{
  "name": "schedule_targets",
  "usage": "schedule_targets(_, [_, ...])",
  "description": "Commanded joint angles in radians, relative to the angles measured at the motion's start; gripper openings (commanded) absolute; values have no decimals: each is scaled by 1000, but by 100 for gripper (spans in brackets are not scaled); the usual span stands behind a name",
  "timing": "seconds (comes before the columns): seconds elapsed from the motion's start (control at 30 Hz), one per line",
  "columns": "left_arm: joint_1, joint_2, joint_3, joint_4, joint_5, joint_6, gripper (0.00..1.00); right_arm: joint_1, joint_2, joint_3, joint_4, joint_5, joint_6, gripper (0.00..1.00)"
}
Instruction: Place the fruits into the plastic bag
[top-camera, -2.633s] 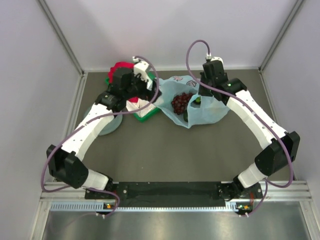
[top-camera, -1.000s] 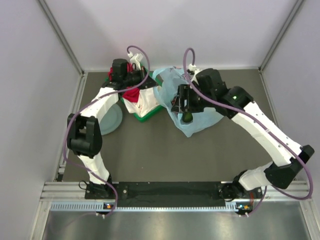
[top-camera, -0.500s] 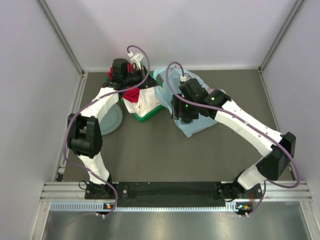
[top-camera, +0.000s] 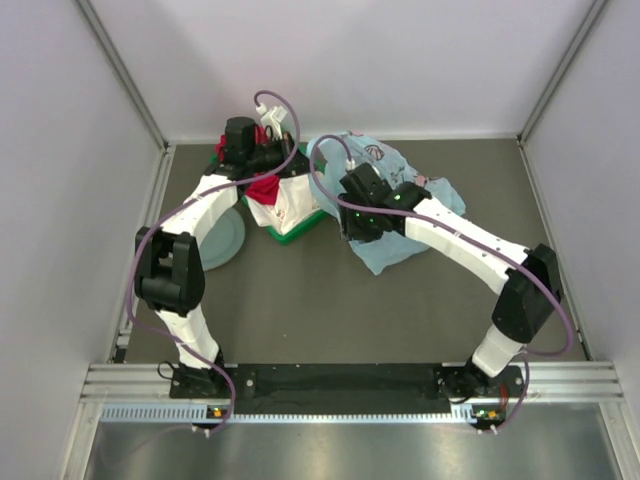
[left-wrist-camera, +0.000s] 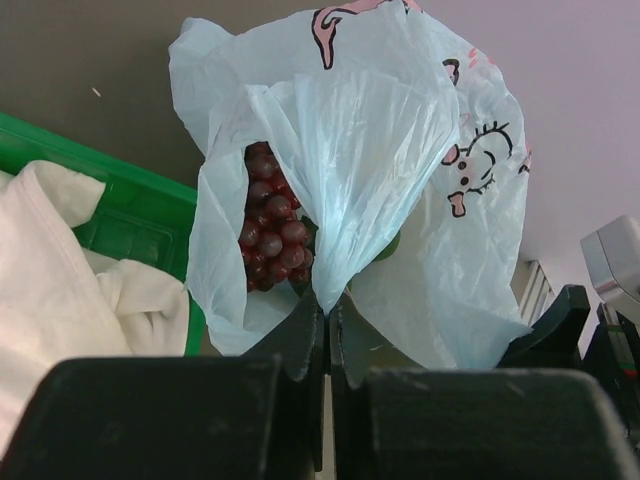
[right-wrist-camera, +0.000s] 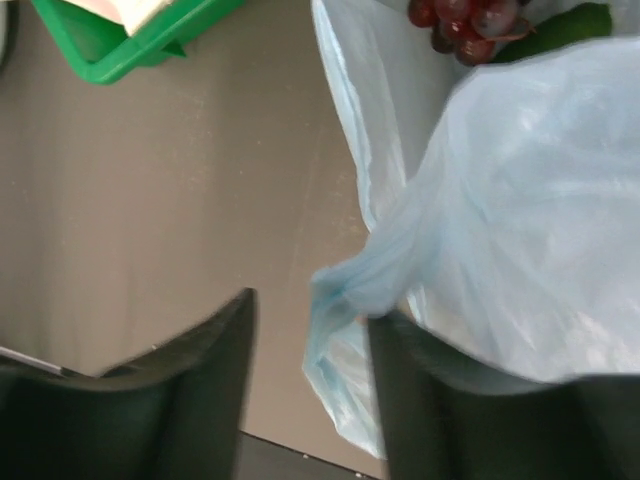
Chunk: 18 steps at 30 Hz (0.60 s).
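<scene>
The light-blue plastic bag (top-camera: 400, 250) lies at the table's back centre with its mouth towards the left arm. My left gripper (left-wrist-camera: 328, 305) is shut on a gathered fold of the bag's rim and holds it up. Inside, the dark red grapes (left-wrist-camera: 270, 230) show, with a dark green fruit (left-wrist-camera: 390, 245) behind the fold. My right gripper (right-wrist-camera: 315, 325) hovers low over the bag's near left edge, open. A bunched fold of the bag (right-wrist-camera: 345, 285) sits between its fingers, against the right one. The grapes (right-wrist-camera: 465, 20) and green fruit (right-wrist-camera: 560, 25) lie beyond it.
A green tray (top-camera: 295, 228) with white and red cloths (top-camera: 262, 188) stands just left of the bag, under the left arm. A grey-green plate (top-camera: 225, 240) lies farther left. Grey walls close in the table on three sides.
The right arm has swung left and down over the bag's near left edge, and its jaws are now partly open around the fold. The left gripper has shut on its fold of the bag and moved a little.
</scene>
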Motion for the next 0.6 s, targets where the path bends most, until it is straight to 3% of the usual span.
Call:
schedule_targets(0.0, [-3,4,40,49,-6,3,0,-13,-25,1,78,-69,-1,36])
schedule_targets(0.03, [-3,7,41,49,-10,0,0,-19,-34,5,75,-80,7,18])
schedule_targets(0.13, [-13,7,72,29,-39,1,0,-62,-101,34,60,-121,37,0])
schedule_targets(0.3, [-63,14,187,-12,-65,31,0,-186,-221,204,-28,-106,5,0])
schedule_targets(0.43, [-80,26,290,18,-66,-64,0,-288,-272,384,-129,-36,-103,0])
schedule_targets(0.57, [-86,47,510,1,-71,-142,0,-352,-293,575,-177,47,-183,0])
